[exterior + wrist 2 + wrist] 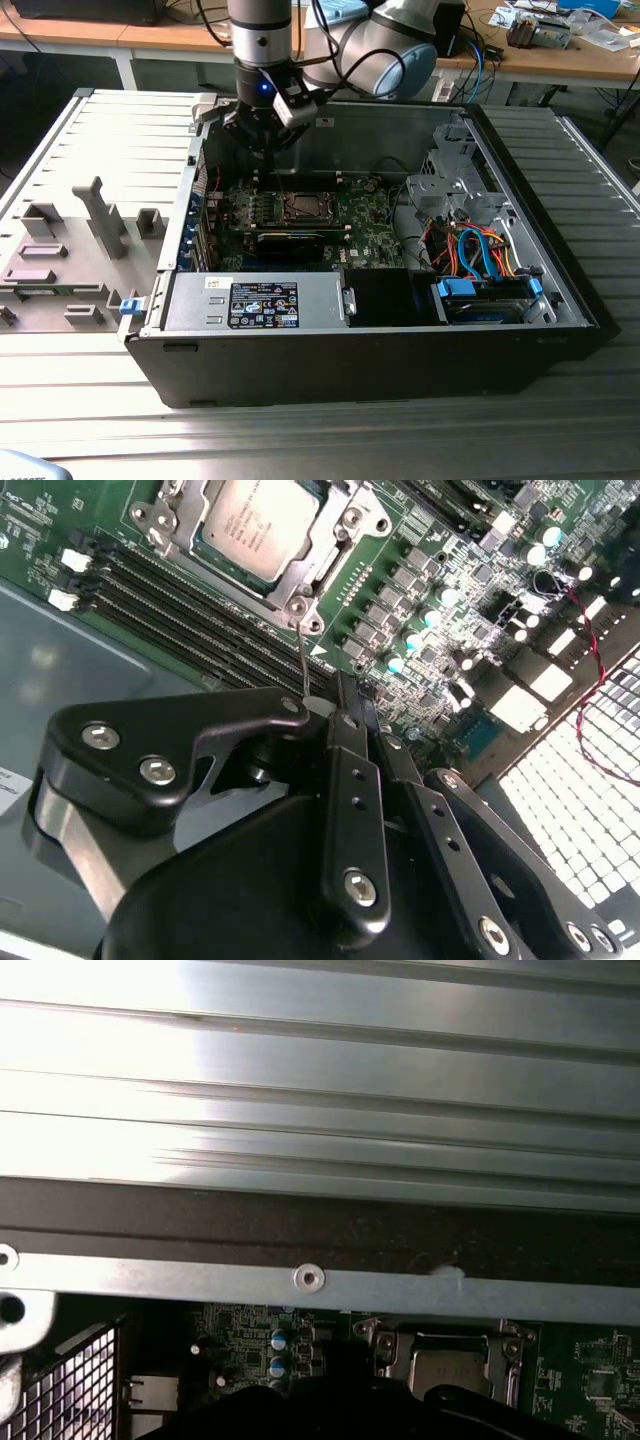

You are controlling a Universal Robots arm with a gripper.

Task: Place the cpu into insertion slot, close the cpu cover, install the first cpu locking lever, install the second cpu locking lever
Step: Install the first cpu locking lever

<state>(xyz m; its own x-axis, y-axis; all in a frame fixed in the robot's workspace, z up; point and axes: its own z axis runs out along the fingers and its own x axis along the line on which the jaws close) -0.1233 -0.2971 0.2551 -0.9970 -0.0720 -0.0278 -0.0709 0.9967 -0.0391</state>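
The cpu [262, 522] lies seated in the slot [300, 565] on the green board [420, 570], framed by the silvery cover [345, 525] (apparently down). A thin wire lever [304, 658] rises from the socket's corner to the claw [335, 712], which looks pinched on its tip. To seat it well, I judge a slow, steady swing without sideways bending is needed.
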